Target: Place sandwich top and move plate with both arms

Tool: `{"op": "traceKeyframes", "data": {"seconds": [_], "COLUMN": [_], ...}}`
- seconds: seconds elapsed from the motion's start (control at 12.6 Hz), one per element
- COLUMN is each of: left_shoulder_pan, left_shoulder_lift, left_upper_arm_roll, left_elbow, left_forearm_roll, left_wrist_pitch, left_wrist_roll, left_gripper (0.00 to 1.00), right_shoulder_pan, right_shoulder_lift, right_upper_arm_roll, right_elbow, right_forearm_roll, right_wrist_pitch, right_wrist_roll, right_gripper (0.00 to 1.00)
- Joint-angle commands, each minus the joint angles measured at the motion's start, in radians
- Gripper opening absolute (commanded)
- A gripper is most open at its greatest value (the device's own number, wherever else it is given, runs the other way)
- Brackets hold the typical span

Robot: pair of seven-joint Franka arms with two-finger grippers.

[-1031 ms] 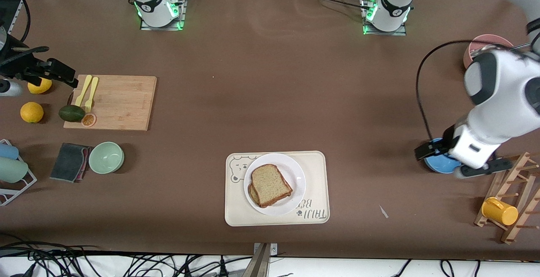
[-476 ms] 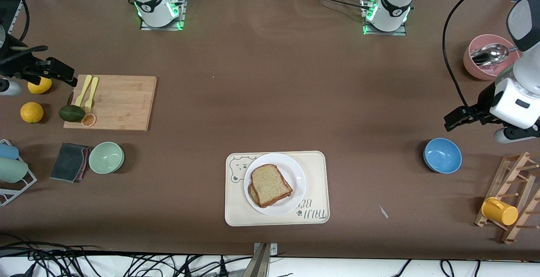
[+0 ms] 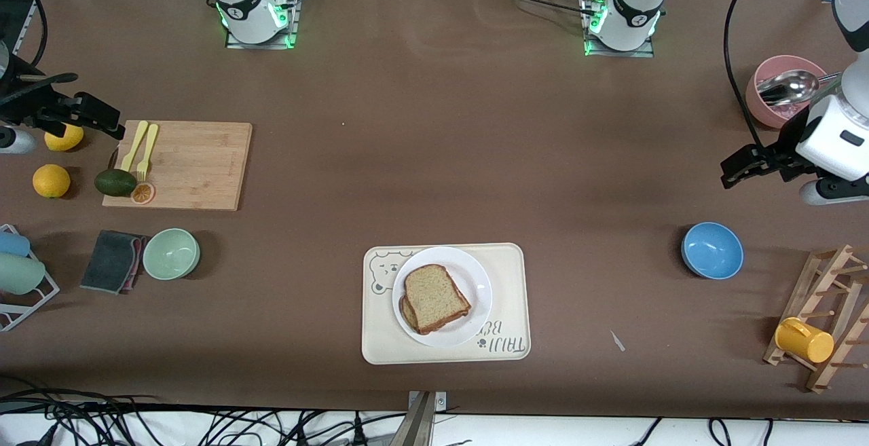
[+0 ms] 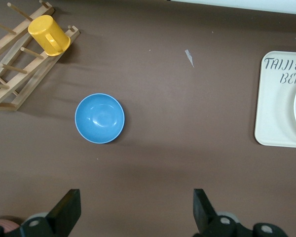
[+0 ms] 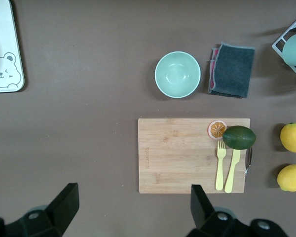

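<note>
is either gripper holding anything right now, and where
Nothing is held. The left gripper is open over bare table near the blue bowl; the right gripper is open by the cutting board.

Broad brown table (image 3: 434, 161) under even light, tangled black cables (image 3: 136, 419) along its near edge

L hand (image 3: 736, 169) up in air at L arm's end of surface, fingers (image 4: 68, 211) spread wide, nothing btwn them. R hand (image 3: 102, 120) up at R arm's end, fingers (image 5: 65, 201) also wide apart, empty. Both wrists point down.
</note>
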Motion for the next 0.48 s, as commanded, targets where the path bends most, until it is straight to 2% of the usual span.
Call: {"op": "traceKeyframes", "data": {"seconds": [0.0, 0.24, 0.4], "left_shoulder_pan": [0.008, 0.01, 0.05], "left_shoulder_lift": [-0.033, -0.036, -0.045], "left_upper_arm_roll": [-0.006, -0.007, -0.006], "left_elbow": [-0.028, -0.025, -0.03], "left_forearm_roll": [-0.003, -0.017, -0.09], "left_wrist_pitch": [-0.014, -0.031, -0.034], "left_wrist_roll": [0.029, 0.029, 0.06], "left_gripper": [1.0, 1.0, 1.0], "right_shoulder_pan": [-0.009, -0.011, -0.011], "right_shoulder_lift": [-0.022, -0.025, -0.028], "right_upper_arm_roll": [0.001, 0.003, 0.004], "right_elbow": [-0.011, -0.011, -0.011], "right_forearm_roll": [0.008, -0.001, -0.001], "right_wrist_pitch": [-0.007, -0.007, -0.007], "right_wrist_roll": [-0.018, -0.004, 0.002], "right_gripper": [1.0, 1.0, 1.0]}}
